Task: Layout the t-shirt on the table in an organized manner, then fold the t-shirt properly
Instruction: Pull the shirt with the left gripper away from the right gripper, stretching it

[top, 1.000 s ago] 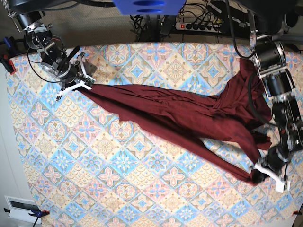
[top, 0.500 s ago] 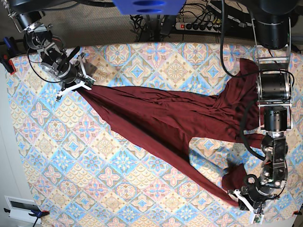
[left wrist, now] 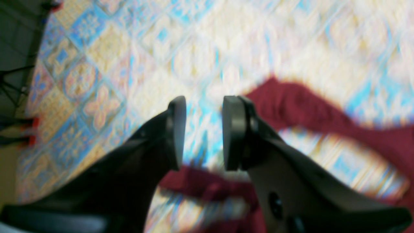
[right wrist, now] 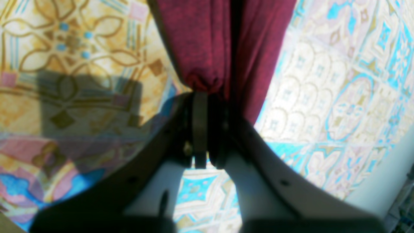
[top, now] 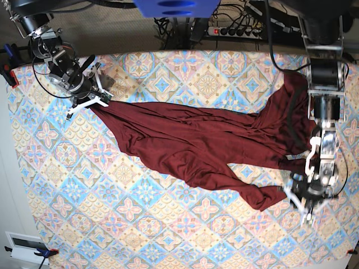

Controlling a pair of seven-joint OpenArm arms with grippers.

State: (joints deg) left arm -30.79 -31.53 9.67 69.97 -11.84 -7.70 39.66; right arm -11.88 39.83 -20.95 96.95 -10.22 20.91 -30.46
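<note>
The maroon t-shirt (top: 196, 134) lies crumpled and stretched across the patterned table (top: 140, 224), from the back left to the right edge. My right gripper (top: 102, 101) is at the shirt's back-left end. In the right wrist view this gripper (right wrist: 207, 97) is shut on a bunched edge of the t-shirt (right wrist: 210, 42). My left gripper (top: 297, 203) hovers by the shirt's front-right lobe. The left wrist view shows that gripper (left wrist: 203, 132) open, only the table (left wrist: 129, 48) between its pads, with t-shirt folds (left wrist: 300, 103) beneath and to the right.
A power strip (top: 235, 31) and cables run behind the table's far edge. Red clamps (top: 8, 73) grip the left edge, and a white box (top: 25, 246) sits off the front-left corner. The left arm's links (top: 325, 95) hang over the shirt's right end.
My left gripper has opened and let go of the shirt's corner, then moved back from the front edge. The released fabric has settled in a lobe at front right. The right gripper has stayed put.
</note>
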